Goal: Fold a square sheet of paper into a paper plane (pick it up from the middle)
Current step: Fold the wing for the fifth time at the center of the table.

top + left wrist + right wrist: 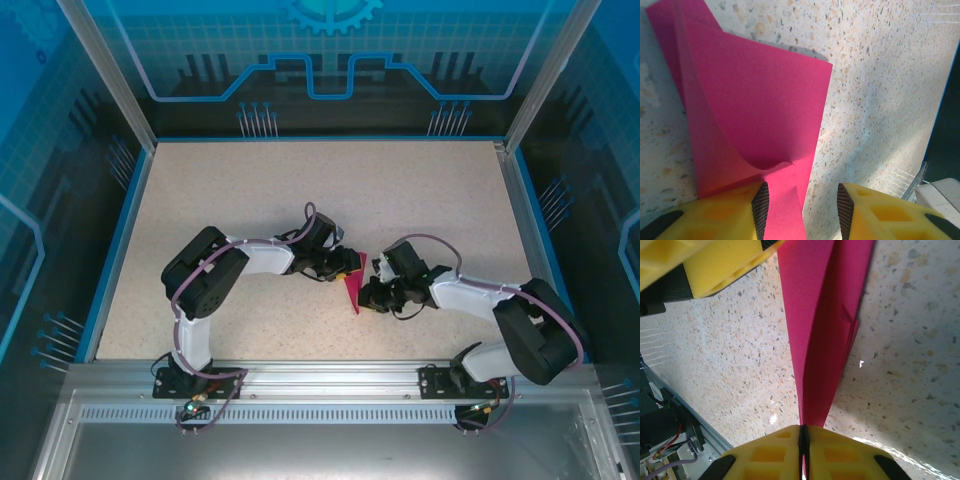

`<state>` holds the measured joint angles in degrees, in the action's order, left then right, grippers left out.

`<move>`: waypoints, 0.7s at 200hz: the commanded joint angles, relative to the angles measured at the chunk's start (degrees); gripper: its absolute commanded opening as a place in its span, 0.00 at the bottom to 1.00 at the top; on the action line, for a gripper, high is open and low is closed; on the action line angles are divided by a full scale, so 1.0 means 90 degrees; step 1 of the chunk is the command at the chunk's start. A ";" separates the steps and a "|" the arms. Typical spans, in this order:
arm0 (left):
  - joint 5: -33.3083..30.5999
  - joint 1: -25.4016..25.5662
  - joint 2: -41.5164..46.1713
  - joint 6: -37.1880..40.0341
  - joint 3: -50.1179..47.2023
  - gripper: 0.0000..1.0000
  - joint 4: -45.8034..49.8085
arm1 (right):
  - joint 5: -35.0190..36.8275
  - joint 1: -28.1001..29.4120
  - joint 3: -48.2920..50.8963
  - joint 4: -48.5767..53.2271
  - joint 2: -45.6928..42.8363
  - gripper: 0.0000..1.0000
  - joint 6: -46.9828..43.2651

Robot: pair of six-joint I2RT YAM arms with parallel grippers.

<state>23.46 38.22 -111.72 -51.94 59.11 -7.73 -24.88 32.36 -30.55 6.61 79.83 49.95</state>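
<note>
On table [250, 200], between both grippers: folded paper [354, 288]. Right gripper [803, 432] pinched shut on paper edge. Left gripper [800, 197] half wide, paper between fingers, not squeezed. Right pinch must be tight; left should close on fold, edges lined up. Paper's long way runs far-to-near; thin tip points to near table edge.

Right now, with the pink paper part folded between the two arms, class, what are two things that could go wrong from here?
1. The right fingers are pinched shut on just one narrow end of the paper. If that arm pulls, the thin sheet may slip out or tear.
2. The left fingers stand apart, with the paper lying against only one of them. Closing here could flatten the curled flap into a stray crease.
</note>
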 commanded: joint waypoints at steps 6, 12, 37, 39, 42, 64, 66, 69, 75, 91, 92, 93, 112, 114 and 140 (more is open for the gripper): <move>0.0098 0.0089 -0.0174 0.0110 0.0034 0.44 0.0429 | -0.0146 0.0150 -0.0095 -0.0105 0.0087 0.09 0.0023; 0.0098 0.0090 -0.0179 0.0107 0.0034 0.44 0.0429 | -0.0118 0.0163 -0.0105 -0.0091 0.0094 0.09 0.0018; 0.0088 0.0090 -0.0174 0.0086 0.0034 0.44 0.0440 | -0.0006 0.0254 -0.0112 -0.0009 0.0132 0.08 -0.0024; 0.0088 0.0090 -0.0174 0.0073 0.0034 0.44 0.0446 | 0.0004 0.0260 -0.0119 0.0001 0.0141 0.08 -0.0023; 0.0086 0.0090 -0.0174 0.0069 0.0034 0.44 0.0443 | 0.0020 0.0291 -0.0129 0.0023 0.0156 0.08 -0.0033; 0.0074 0.0085 -0.0174 0.0017 0.0024 0.44 0.0429 | 0.0133 0.0424 -0.0136 0.0035 0.0274 0.07 -0.0021; 0.0075 0.0081 -0.0174 0.0012 0.0024 0.44 0.0429 | 0.0137 0.0434 -0.0133 0.0029 0.0291 0.07 -0.0008; 0.0073 0.0084 -0.0174 0.0003 0.0024 0.44 0.0429 | 0.0148 0.0446 -0.0124 0.0020 0.0314 0.07 0.0002; 0.0078 0.0080 -0.0174 -0.0002 0.0033 0.44 0.0431 | 0.0170 0.0465 -0.0099 -0.0008 0.0341 0.07 0.0044; 0.0054 0.0090 -0.0184 -0.0002 0.0043 0.44 0.0478 | 0.0177 0.0496 0.0017 -0.0194 0.0387 0.07 0.0162; 0.0057 0.0085 -0.0184 -0.0006 0.0043 0.44 0.0473 | 0.0172 0.0496 0.0021 -0.0205 0.0392 0.07 0.0172; 0.0053 0.0087 -0.0184 -0.0003 0.0038 0.44 0.0475 | 0.0170 0.0496 0.0028 -0.0221 0.0395 0.07 0.0172; 0.0052 0.0085 -0.0194 -0.0008 0.0033 0.44 0.0497 | 0.0126 0.0534 0.0102 -0.0403 0.0445 0.07 0.0248; 0.0055 0.0088 -0.0201 -0.0004 0.0034 0.43 0.0495 | 0.0120 0.0535 0.0103 -0.0417 0.0446 0.07 0.0257; 0.0049 0.0090 -0.0213 -0.0034 0.0012 0.43 0.0488 | 0.0089 0.0603 0.0139 -0.0563 0.0538 0.07 0.0360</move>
<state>23.49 38.37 -111.72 -52.14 59.11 -7.53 -22.94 36.38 -30.33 2.92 83.50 51.62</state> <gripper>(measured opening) 0.436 0.075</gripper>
